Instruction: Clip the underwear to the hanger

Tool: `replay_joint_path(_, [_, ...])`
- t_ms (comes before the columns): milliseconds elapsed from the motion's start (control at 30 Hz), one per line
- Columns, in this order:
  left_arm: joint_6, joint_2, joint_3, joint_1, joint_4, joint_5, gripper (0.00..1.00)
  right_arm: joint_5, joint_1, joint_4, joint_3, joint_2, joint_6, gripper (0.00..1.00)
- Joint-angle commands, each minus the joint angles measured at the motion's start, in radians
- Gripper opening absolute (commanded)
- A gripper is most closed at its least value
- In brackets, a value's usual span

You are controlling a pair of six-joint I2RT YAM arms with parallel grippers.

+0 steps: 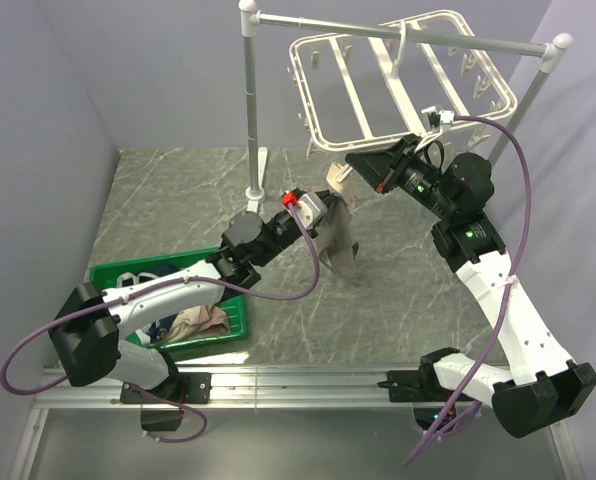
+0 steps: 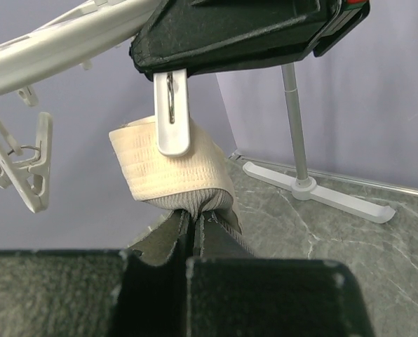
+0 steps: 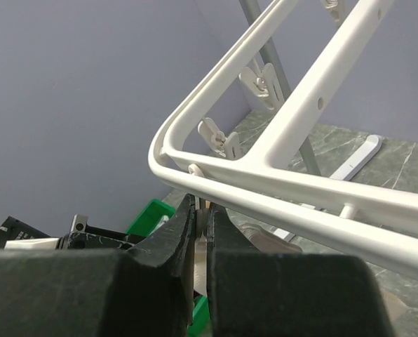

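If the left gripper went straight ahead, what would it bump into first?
Probably the white clip, just past the underwear that the left gripper holds. The right gripper pinches that clip. Depth is hard to judge.

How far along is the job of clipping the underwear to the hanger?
Done: the underwear is out of the green basket and raised under the hanger. In hand: the left gripper is shut on its grey fabric; the right gripper pinches a clip at the waistband. Left: I cannot tell if the clip bites yet; then both grippers must let go.
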Motion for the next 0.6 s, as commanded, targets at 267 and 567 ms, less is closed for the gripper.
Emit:
replay_joint_path(267, [0.024, 0.011, 0.071, -0.004, 0.078, 0.022, 0.0, -0.041, 0.0, -0.018, 0.015, 0.01, 0.002, 0.27])
replay_joint_path(567, [0.025, 0.017, 0.081, -0.004, 0.08, 0.03, 0.0, -0.042, -0.001, -0.024, 0.022, 0.01, -0.001, 0.41])
